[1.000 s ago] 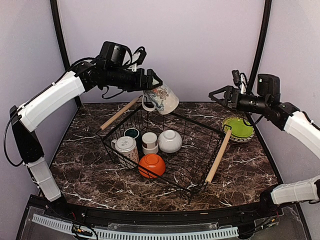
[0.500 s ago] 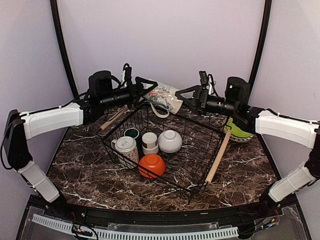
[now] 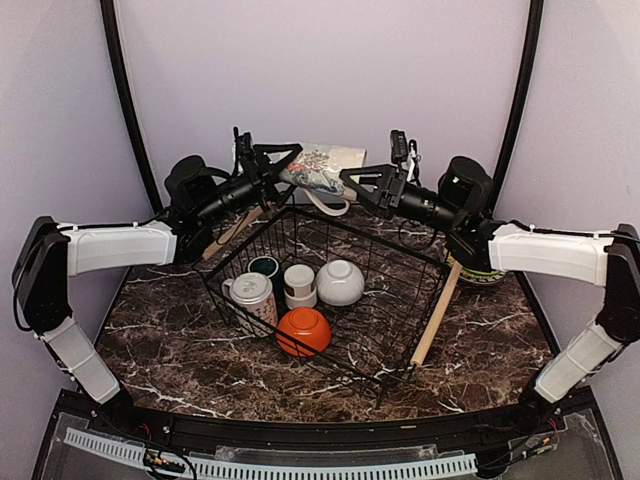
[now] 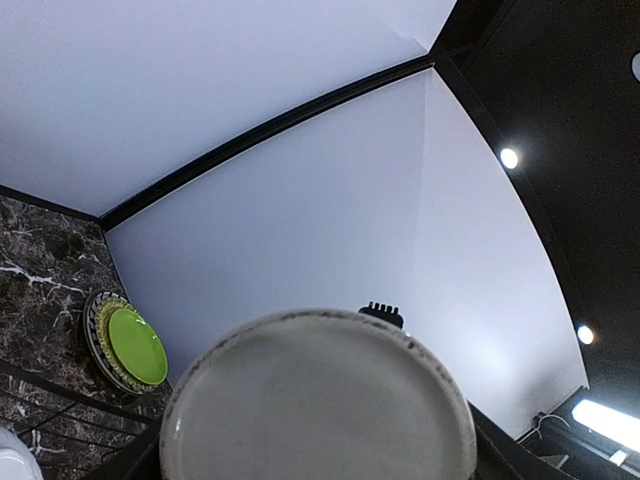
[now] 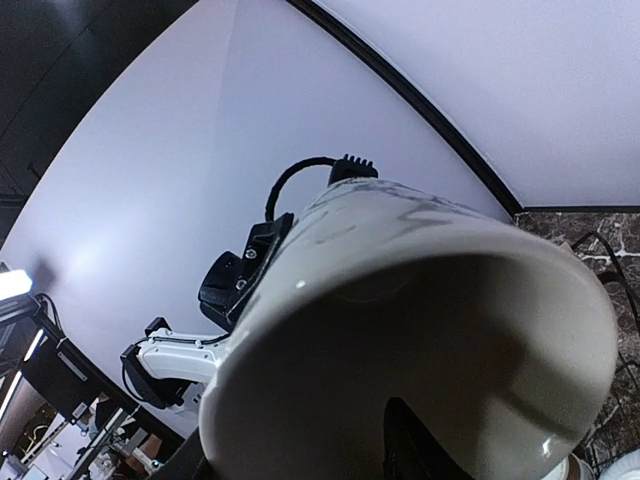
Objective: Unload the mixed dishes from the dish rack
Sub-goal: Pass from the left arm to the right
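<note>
The left gripper clamps the flowery white mug in the air, at 12 o'clock over the black wire dish rack. The right gripper is at the mug's rim, but I cannot tell if it grips. A lime-green plate lies outside at 2 o'clock. An orange bowl and five more dishes wait inside.

No legible text, label, brand name, number or sign in any of the three views. The patterned mug carries printed decoration, but from above it is too small and blurred to resolve into letters. The wrist views show only its plain base, inside and part of its patterned side.
</note>
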You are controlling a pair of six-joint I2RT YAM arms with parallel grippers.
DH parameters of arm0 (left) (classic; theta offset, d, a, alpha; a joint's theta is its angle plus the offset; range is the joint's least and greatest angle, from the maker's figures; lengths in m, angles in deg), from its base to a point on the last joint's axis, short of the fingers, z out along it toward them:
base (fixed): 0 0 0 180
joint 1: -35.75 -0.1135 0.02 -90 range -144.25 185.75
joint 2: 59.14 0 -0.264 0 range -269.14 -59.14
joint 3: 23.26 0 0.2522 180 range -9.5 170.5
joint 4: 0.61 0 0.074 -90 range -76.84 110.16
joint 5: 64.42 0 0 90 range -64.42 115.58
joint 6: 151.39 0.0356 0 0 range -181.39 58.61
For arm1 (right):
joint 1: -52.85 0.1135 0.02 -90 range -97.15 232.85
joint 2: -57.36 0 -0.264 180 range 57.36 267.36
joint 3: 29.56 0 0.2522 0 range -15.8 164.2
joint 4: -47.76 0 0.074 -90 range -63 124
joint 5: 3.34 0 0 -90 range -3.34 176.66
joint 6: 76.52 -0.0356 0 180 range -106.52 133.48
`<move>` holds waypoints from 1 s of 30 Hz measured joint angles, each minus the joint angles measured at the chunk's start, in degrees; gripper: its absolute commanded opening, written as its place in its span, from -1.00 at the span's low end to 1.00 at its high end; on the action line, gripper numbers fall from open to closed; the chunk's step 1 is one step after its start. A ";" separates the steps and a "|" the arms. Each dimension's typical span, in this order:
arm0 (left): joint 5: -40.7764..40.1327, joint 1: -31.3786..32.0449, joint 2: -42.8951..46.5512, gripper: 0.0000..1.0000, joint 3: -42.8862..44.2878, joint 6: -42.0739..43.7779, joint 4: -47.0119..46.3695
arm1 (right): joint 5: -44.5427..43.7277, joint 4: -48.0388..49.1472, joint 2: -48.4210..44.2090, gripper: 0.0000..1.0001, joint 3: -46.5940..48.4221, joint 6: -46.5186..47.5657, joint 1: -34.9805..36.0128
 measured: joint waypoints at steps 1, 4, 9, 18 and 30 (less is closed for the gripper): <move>0.20 -0.11 -0.66 -0.91 -0.24 -1.11 -1.46 | 0.13 0.85 0.55 -0.15 0.33 -0.31 0.09; 0.52 -0.31 -2.03 -0.91 -1.36 -3.30 -4.07 | 0.55 2.54 2.95 -0.29 1.73 -1.03 0.11; 0.48 -0.81 -2.12 -0.89 -3.82 -4.50 -4.46 | 1.29 3.74 4.85 -0.69 2.12 -1.29 0.13; 0.48 -1.05 -0.09 0.18 -4.48 -3.10 1.64 | 1.51 2.32 4.55 -1.00 2.16 3.43 0.07; 5.35 -4.50 7.17 0.98 -6.08 5.42 4.13 | -0.59 -4.76 -6.69 -1.00 -3.08 3.72 -2.25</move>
